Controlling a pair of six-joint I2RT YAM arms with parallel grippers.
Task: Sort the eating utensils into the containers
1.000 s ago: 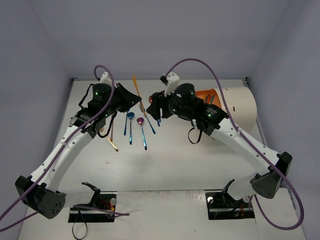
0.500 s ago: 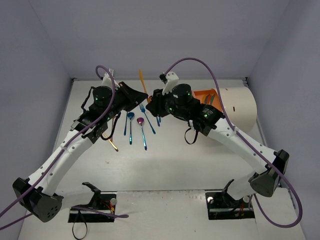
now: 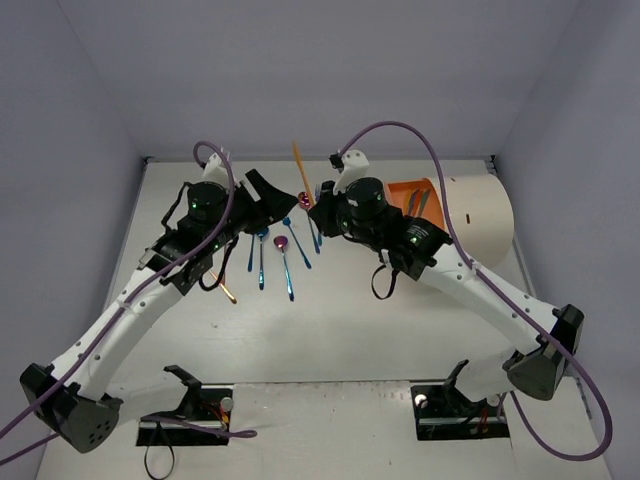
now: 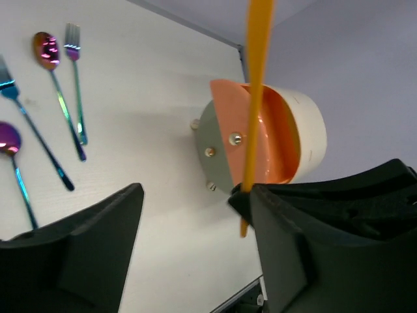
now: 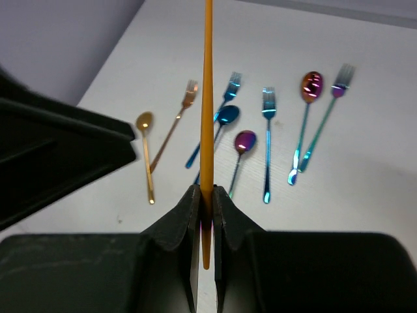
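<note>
Right gripper [image 5: 205, 191] clamps an upright gold-orange utensil [image 5: 208, 98], possibly a knife; left gripper [image 4: 193, 193] gapes open beside it.

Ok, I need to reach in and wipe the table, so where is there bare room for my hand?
Bare: the near-centre table, between the left arm and right arm, nearer than the loose utensils. Crowded: mid-table, where those utensils lie near the left gripper and the right gripper, which clamps a gold-orange utensil; the cabinet fills the far right corner.

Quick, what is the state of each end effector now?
Left end effector: open, holding nothing.
Right end effector: closed on the orange utensil.
</note>
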